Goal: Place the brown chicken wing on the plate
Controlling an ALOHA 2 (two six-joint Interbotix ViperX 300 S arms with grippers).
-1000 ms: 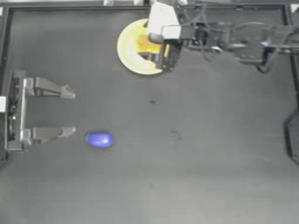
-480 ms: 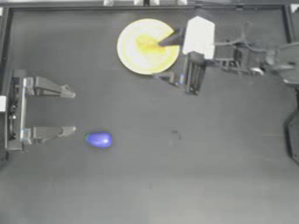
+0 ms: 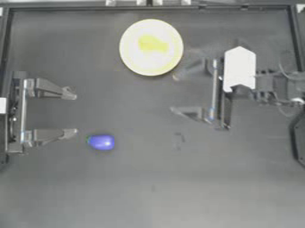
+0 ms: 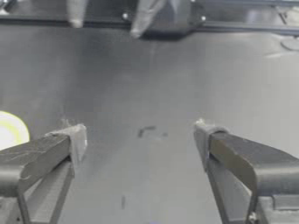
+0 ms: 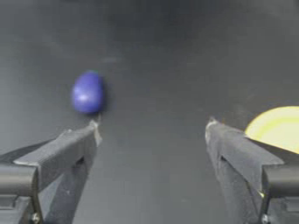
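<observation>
One piece matters: the brown chicken wing (image 3: 153, 44) lies on the plate (image 3: 134, 60). Your right end effector (image 3: 184, 93), spread and empty, hangs beside it; retreat clear. The left end effector (image 3: 69, 113) waits spread.

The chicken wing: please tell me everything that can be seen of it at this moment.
The chicken wing is a small, lumpy piece, yellow rather than brown, with an uneven outline. It lies on the pale yellow plate, slightly toward the far side of the plate's lighter centre, and touches only the plate. No gripper holds it: the right gripper is open and off to the plate's side. Its material and finer surface cannot be made out.
</observation>
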